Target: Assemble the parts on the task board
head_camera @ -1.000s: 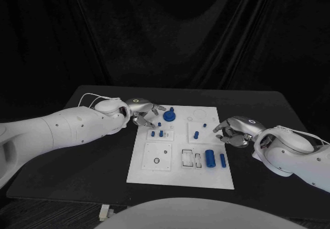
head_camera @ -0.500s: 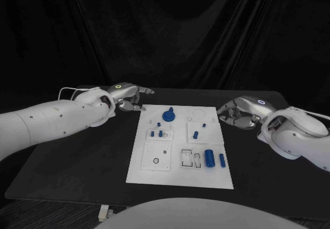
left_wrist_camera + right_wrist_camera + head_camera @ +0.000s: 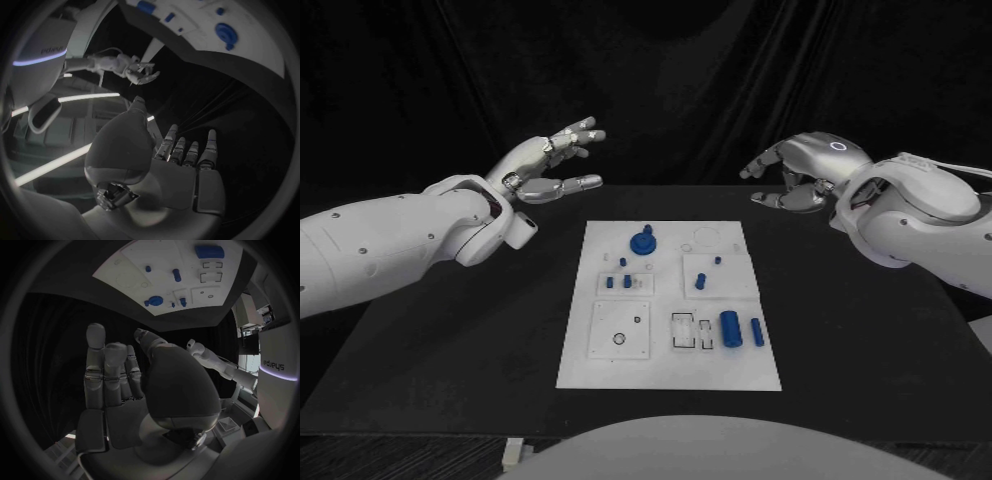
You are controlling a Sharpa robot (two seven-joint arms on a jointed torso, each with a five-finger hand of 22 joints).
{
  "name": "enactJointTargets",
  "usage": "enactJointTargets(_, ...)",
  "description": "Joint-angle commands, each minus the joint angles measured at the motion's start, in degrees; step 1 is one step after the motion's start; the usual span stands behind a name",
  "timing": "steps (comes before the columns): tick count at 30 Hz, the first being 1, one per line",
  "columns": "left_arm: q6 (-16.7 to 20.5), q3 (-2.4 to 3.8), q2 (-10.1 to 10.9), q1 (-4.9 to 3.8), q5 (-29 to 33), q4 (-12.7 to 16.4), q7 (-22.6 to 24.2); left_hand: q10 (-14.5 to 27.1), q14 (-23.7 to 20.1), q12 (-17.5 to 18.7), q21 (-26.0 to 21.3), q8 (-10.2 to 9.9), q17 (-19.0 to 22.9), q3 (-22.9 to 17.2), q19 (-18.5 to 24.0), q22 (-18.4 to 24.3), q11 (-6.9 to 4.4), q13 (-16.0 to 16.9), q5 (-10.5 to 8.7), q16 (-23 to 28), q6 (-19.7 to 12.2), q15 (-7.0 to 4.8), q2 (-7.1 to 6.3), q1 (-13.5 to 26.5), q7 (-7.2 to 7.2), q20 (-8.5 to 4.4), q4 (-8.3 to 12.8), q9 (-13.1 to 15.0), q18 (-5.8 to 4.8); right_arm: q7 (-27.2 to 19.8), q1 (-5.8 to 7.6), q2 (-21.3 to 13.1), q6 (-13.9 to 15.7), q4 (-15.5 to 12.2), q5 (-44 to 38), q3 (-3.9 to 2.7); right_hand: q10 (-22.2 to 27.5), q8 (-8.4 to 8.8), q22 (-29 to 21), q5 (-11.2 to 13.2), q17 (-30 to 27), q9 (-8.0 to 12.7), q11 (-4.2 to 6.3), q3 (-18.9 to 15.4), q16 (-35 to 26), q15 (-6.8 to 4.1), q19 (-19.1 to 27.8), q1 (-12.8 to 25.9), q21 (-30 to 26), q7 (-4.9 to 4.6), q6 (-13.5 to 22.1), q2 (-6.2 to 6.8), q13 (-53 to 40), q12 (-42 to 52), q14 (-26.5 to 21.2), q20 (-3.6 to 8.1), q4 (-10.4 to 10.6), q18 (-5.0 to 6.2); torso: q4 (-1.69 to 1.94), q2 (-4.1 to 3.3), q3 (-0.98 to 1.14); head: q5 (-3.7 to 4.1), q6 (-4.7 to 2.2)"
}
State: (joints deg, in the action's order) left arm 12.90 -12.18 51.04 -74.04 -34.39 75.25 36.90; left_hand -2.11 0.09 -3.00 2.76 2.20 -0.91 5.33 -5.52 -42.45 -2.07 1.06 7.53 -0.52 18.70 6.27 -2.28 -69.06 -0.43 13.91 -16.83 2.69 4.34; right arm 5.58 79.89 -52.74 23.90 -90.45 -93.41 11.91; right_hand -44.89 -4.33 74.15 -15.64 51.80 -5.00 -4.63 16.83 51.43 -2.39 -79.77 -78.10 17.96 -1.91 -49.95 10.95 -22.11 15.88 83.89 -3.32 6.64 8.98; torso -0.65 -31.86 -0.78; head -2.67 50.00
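We see both hands lifted off the table and held well apart from the task board, one to each side of its far end, which we judge leaves the whole plate in plain sight from the head camera. Our left hand is released: its fingers are spread and extended and nothing lies in them, as the left wrist view confirms with a bare palm. Our right hand holds nothing either; its fingers hang loosely curved and apart, and the right wrist view shows them curled over an empty palm. The task board lies flat in the middle of the black table, its long side running away from us. On it, a blue knob-like part stands near the far edge, beside a pale ring outline that holds nothing. Below it, small blue pegs stand upright in a square panel, and further blue pegs stand in the neighbouring panel on the right. In the near row, the left square panel carries a small dark ring and no blue part. Right of it are two rectangular slots that look unfilled, and just beside them a thick blue cylinder and a thinner blue pin lie on their sides. We judge those two lying parts as not yet seated.
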Motion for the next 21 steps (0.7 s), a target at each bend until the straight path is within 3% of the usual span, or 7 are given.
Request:
enactJointTargets(1,-12.78,0.02,0.64,0.72,24.59,3.37,13.01,2.01,-0.09,2.45,-0.15,-0.94,0.91,0.9,1.04,5.39,-1.69,-0.85,-1.0,0.52,-10.05,-0.38,3.06,1.77,-2.79,0.01,-0.01,-1.37,1.6,0.24,-0.73,0.55,-0.36,0.88,-5.94,0.0,5.64,0.23,-0.14,2.96,-0.2,1.01,-0.49,-9.38,0.01,0.85,0.16,-6.02,-1.49,1.36,3.95,0.26,6.87,-3.78,-0.22,-0.7,6.47,0.78,0.54,-0.09,-0.09,0.86,0.0)
enactJointTargets(4,-15.05,0.01,0.96,1.41,28.07,5.58,13.3,2.11,-0.09,3.0,-0.56,-1.36,0.91,1.76,2.14,13.68,-2.54,-1.06,-2.44,0.52,-13.32,-0.95,3.57,2.61,-5.29,-0.12,0.01,-1.79,3.19,-0.16,-1.53,0.77,-1.31,1.54,-7.23,0.0,8.56,0.8,-0.72,4.25,-1.62,1.39,-0.17,-11.3,-1.57,0.6,0.79,-7.89,-4.22,2.32,7.75,2.63,8.92,-5.22,-1.08,-0.85,10.22,0.92,0.96,-0.2,-0.29,1.39,0.0)
enactJointTargets(6,-16.18,0.0,1.3,1.98,29.77,7.16,13.61,2.11,-0.09,3.0,-2.51,-1.42,0.91,2.28,5.56,39.44,-3.71,-1.06,-3.28,0.52,-14.39,-2.07,3.95,3.06,-6.71,-0.53,0.05,-1.92,2.46,-0.45,-2.18,1.06,-2.63,2.22,-7.85,0.0,8.47,0.53,-0.83,4.74,-2.01,1.22,-0.24,-11.45,-1.98,0.63,0.94,-8.18,-4.73,2.31,6.53,2.53,9.49,-5.1,-1.32,-0.91,10.32,0.92,1.16,-0.24,-0.39,1.64,0.0)
enactJointTargets(12,-17.06,-0.01,2.63,3.37,31.97,11.71,14.82,2.11,-0.09,3.0,-2.67,-1.54,0.91,4.05,5.55,41.54,-3.48,-1.06,-3.16,0.52,-15.1,-3.48,6.71,3.55,-7.83,-2.97,0.1,-2.01,3.87,-2.21,-4.72,2.92,-4.9,5.1,-7.9,0.0,4.32,0.33,-0.55,5.93,-1.76,1.11,-0.77,-10.12,-1.52,0.92,0.55,-8.2,-4.03,1.01,4.94,0.48,11.08,-3.07,-1.23,-1.13,10.07,0.76,1.91,-0.95,-0.68,2.56,0.0)
enactJointTargets(14,-17.14,-0.02,2.89,3.63,32.25,12.94,14.99,2.11,-0.09,3.0,-2.7,-1.53,0.91,4.52,5.54,41.86,-3.58,-1.06,-3.46,0.52,-14.99,-4.0,7.17,3.92,-7.56,-3.7,0.03,-2.0,4.24,-3.02,-5.65,3.7,-4.98,6.12,-7.54,0.0,1.45,0.11,-0.3,5.86,-1.37,0.99,-1.16,-9.33,-0.95,1.11,0.2,-8.6,-3.62,-0.72,3.57,-0.86,12.03,-2.16,-1.0,-1.27,9.7,0.67,2.4,-1.03,-0.87,2.98,0.0)
enactJointTargets(18,-17.64,-0.02,3.19,3.91,32.48,14.55,14.94,2.11,-0.09,3.0,-2.75,-1.47,0.91,5.82,5.52,42.31,-3.7,-1.06,-1.24,0.52,-14.56,-4.72,9.74,4.97,-4.9,-6.0,0.07,-1.94,5.46,-4.22,-6.95,4.99,-5.3,7.57,-6.94,0.0,-2.36,-0.32,0.24,5.44,-0.89,0.9,-1.18,-8.76,-0.21,1.26,-0.14,-8.74,-2.95,-2.34,1.86,-2.33,13.63,-1.42,-0.86,-1.42,8.95,0.57,3.07,-1.03,-1.02,3.73,0.0)
enactJointTargets(21,-18.21,-0.02,3.28,4.05,32.58,15.32,14.58,2.11,-0.09,3.0,-2.74,-1.47,0.91,6.57,5.52,42.28,-3.4,-1.06,0.46,0.52,-14.45,-4.4,11.08,4.9,-4.15,-5.86,0.15,-1.93,5.66,-5.26,-7.94,6.13,-5.37,8.8,-6.0,0.0,-4.53,-0.77,0.45,4.86,-0.7,0.74,-1.08,-8.55,0.1,1.56,-0.17,-8.53,-2.96,-3.06,0.47,-3.12,14.24,-1.1,-0.88,-1.58,8.44,0.52,3.29,-1.12,-1.09,3.94,0.0)
